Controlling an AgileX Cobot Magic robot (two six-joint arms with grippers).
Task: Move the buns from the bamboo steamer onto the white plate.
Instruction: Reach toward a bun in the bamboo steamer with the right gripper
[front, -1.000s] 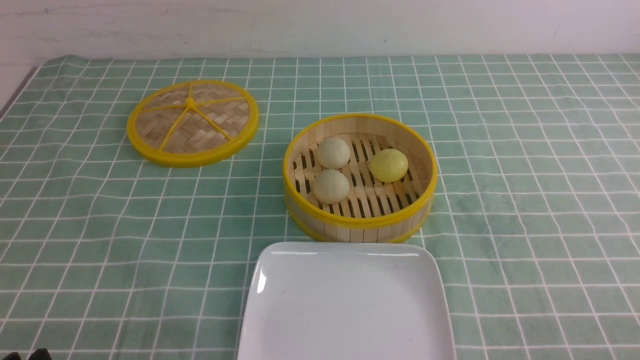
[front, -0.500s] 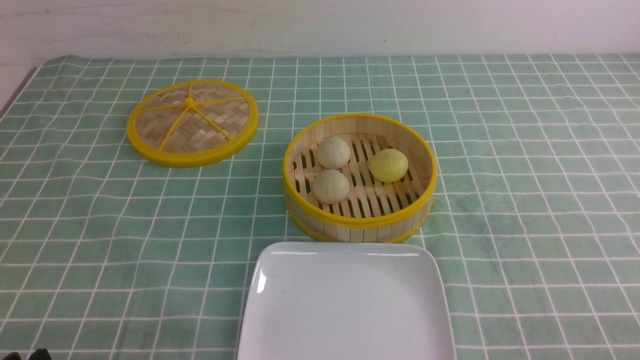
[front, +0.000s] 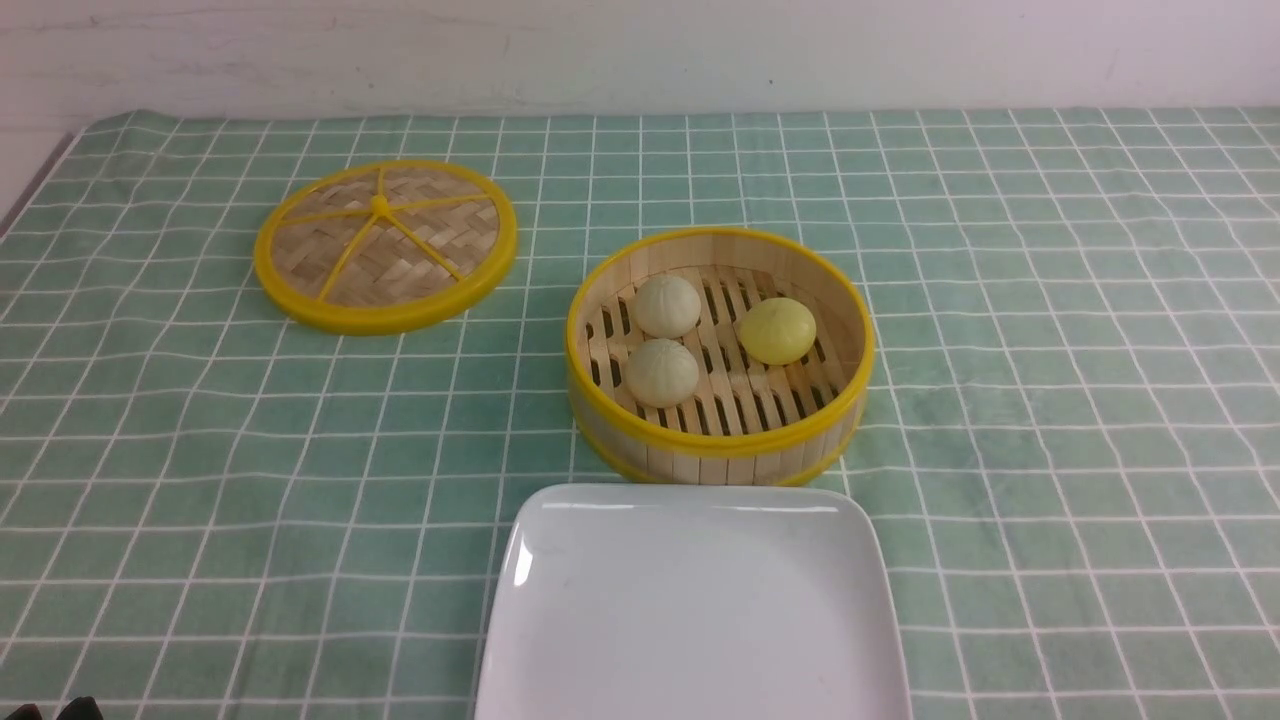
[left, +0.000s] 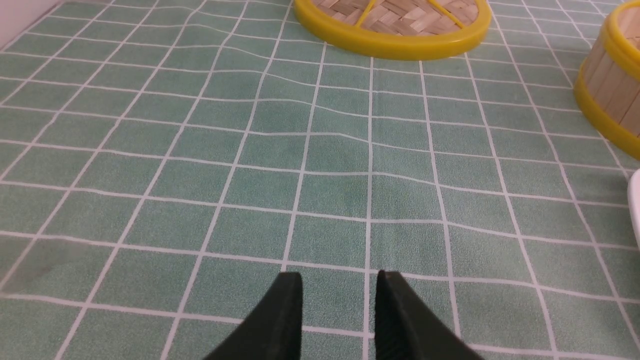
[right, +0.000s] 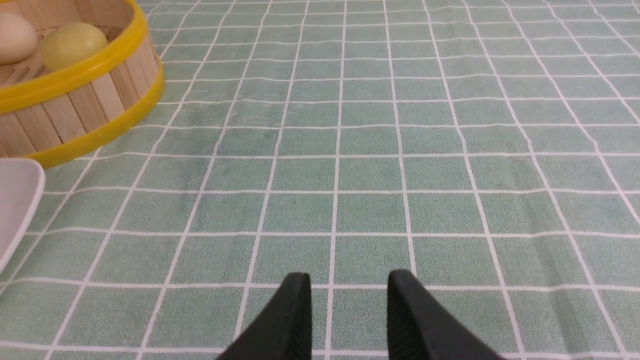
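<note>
Found buns in steamer, plate bare just beside. Noted left tool, right tool parted, empty, over desk. Might have clipped steamer's rim reaching in, or squashed a bun.

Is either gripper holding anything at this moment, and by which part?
Nothing is held. The left gripper and right gripper are both open, only tablecloth showing between their jaws.

Soft, bright light is falling evenly across my views, casting only faint shadows. A small glare is showing on the plate; everything is looking sharp.
</note>
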